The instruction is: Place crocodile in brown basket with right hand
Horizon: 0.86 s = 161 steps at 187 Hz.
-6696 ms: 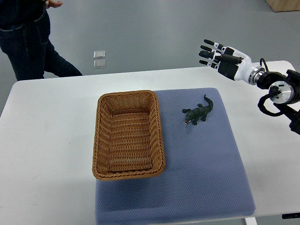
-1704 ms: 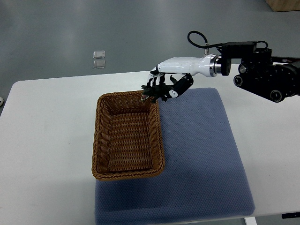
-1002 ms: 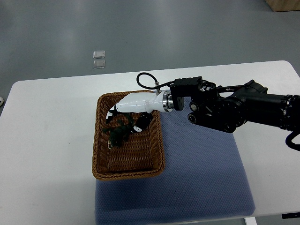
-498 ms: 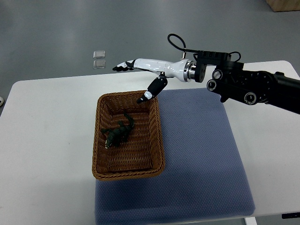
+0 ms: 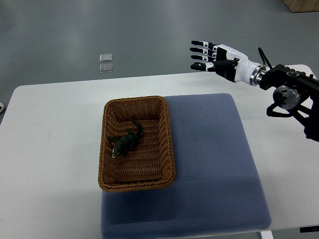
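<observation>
blue mat [image 5: 214, 164] right of brown basket [image 5: 169, 130] bare to table [image 5: 50, 149] edge | crocodile [image 5: 124, 142] inside basket, well apart from right hand [image 5: 214, 57] | hand spread wide, empty

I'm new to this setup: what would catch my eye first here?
A dark green toy crocodile lies inside the brown woven basket at the blue-grey mat's left edge. At upper right, the white-and-black right hand hangs open and empty near the white table's far corner.
</observation>
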Tool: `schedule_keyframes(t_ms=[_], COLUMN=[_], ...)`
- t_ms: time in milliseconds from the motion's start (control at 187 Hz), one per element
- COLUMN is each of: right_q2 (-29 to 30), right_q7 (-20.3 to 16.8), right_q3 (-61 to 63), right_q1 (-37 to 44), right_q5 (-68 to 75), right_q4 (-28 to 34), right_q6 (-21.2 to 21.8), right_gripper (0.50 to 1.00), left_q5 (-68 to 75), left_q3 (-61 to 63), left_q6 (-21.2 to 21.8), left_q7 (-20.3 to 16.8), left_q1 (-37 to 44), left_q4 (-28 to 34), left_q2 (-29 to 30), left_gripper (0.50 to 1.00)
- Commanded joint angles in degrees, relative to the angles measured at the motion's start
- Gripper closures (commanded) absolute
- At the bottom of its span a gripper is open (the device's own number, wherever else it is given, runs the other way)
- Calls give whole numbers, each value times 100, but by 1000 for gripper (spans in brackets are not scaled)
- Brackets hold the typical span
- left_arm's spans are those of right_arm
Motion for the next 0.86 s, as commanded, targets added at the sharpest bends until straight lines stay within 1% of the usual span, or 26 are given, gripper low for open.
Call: schedule_keyframes(t_ms=[0,91,166,343,450,857], right_q2=[-6,-15,-6,21,56,-23], right_q7=[-83,-276,-390,-311,-311,-311], right_q3=[15,6,6,24,50,50], right_q1=[-152,-240,-284,-363,-416,-451], right_q5=[644,1241,1461,1479,1479,1479], right_q4=[-115,-159,-168,-238,-361,-405], right_q6=[12,21,21,-6,-6,3], right_gripper=[579,579,579,576,576,574], left_q5=[-3,-3,-3,-3,-3,-3], left_q3=[0,0,0,0,-9,0], left_q6=[0,0,0,0,0,0], left_q7=[0,0,0,0,0,0], left_q1=[0,0,0,0,0,0], left_q4=[1,1,1,1,1,1], left_q2=[0,0,0,0,0,0], left_gripper=[500,500,500,500,500,500])
